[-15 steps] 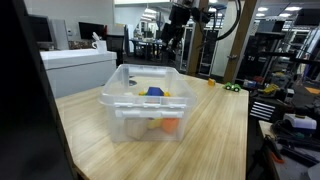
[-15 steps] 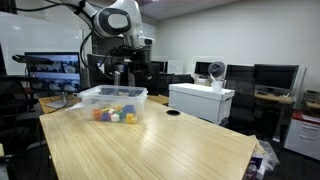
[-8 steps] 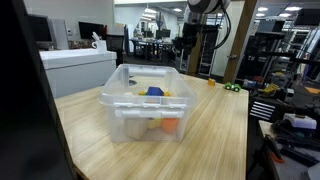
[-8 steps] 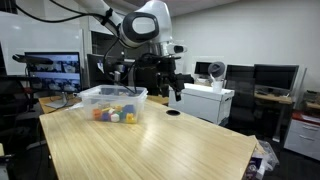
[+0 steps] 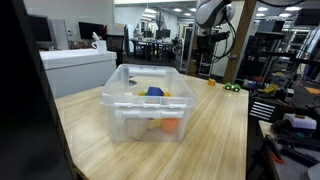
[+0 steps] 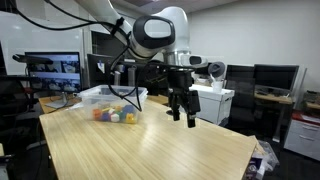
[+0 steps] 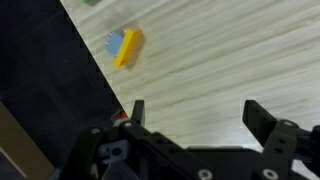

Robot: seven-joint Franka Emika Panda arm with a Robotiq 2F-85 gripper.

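Yellow block [image 7: 122,47] lies flat on the table [image 7: 230,60] near its edge, well apart from the bin [image 6: 88,100]. We see the gripper [image 7: 198,115] hover above and to one side. Its jaws are wide and empty, and it touches nothing.

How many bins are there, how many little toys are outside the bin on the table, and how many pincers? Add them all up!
Clear bin: 1
Loose toys outside it: 2, the yellow toy and the green toy
Pincer: 1
Total: 4
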